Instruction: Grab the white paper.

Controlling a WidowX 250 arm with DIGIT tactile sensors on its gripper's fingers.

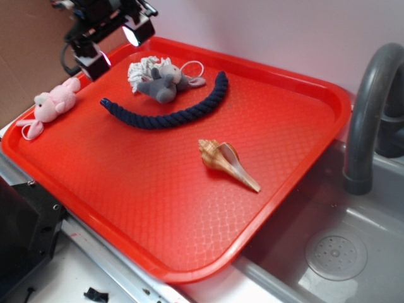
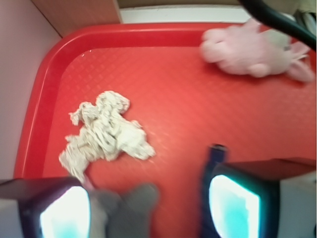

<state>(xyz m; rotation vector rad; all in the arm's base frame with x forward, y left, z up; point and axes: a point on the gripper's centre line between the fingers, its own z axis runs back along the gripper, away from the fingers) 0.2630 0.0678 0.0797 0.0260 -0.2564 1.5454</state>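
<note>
In the wrist view the pink plush toy is blurred and the grey plush mouse runs off the bottom edge. In the exterior view, the mouse hides part of the white paper.

- a pale wall filled the upper right of the frame.
- a grey sink with a drain lay lower right, a grey faucet above it.
- brown board stood upper left.
</note>
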